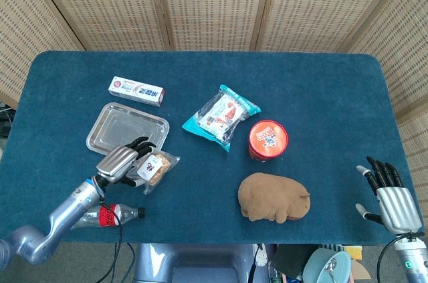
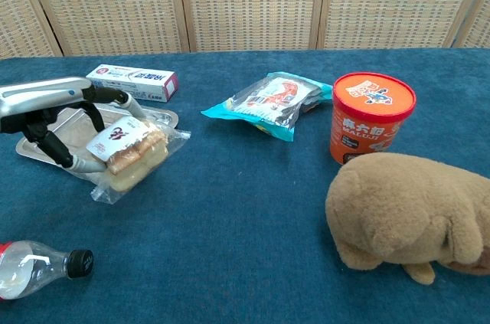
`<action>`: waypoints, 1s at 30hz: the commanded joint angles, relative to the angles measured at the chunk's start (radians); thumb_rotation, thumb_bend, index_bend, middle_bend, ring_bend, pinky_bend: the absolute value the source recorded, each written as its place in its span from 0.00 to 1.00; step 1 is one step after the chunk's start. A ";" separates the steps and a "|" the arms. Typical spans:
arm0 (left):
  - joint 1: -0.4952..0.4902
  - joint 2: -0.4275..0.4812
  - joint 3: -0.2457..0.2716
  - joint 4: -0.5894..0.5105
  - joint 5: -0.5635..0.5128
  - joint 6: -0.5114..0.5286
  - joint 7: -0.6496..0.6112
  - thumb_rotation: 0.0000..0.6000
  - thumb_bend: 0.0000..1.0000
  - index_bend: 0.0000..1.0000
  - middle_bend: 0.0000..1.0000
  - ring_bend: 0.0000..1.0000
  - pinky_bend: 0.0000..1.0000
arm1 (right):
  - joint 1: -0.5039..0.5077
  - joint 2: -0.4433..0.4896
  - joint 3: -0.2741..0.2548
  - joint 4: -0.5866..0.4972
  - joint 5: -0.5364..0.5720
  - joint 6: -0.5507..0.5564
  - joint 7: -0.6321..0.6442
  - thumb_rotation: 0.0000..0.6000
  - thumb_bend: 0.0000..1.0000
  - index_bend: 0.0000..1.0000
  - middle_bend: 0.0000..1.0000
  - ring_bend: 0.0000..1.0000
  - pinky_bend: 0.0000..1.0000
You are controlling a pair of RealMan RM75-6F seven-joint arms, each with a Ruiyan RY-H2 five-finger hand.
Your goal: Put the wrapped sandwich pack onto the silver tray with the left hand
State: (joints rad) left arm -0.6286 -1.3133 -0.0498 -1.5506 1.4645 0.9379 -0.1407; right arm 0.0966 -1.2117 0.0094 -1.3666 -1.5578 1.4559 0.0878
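My left hand (image 1: 122,162) (image 2: 55,121) grips the wrapped sandwich pack (image 1: 152,168) (image 2: 126,152), a clear bag with a white label, and holds it lifted off the cloth. The pack hangs tilted at the near right corner of the silver tray (image 1: 122,126) (image 2: 161,117), partly over its rim. The tray's inside is bare. My right hand (image 1: 389,195) rests open at the table's near right edge, far from everything, and shows only in the head view.
A toothpaste box (image 1: 138,90) (image 2: 131,82) lies behind the tray. A plastic bottle (image 1: 110,215) (image 2: 34,266) lies near the front left edge. A snack bag (image 1: 221,116) (image 2: 268,103), an orange cup (image 1: 268,140) (image 2: 372,116) and a brown plush toy (image 1: 274,197) (image 2: 409,218) occupy the middle and right.
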 commanded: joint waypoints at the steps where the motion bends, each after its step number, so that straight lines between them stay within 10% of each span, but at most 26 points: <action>1: 0.027 0.063 0.000 -0.049 -0.009 0.042 0.032 1.00 0.30 0.31 0.21 0.08 0.32 | -0.004 0.001 0.001 0.001 0.006 0.002 0.004 1.00 0.22 0.13 0.00 0.00 0.00; 22: -0.017 0.038 -0.066 0.295 -0.058 -0.001 -0.141 1.00 0.30 0.31 0.21 0.08 0.29 | -0.036 -0.047 -0.005 -0.007 0.022 0.018 -0.063 1.00 0.22 0.13 0.00 0.00 0.00; 30: -0.045 0.025 -0.059 0.325 -0.048 -0.048 -0.191 1.00 0.18 0.09 0.00 0.00 0.01 | -0.029 -0.040 0.011 -0.012 0.041 0.002 -0.064 1.00 0.22 0.13 0.00 0.00 0.00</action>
State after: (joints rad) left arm -0.6700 -1.2905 -0.1107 -1.2219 1.4140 0.8946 -0.3268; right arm 0.0667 -1.2527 0.0194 -1.3783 -1.5174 1.4590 0.0233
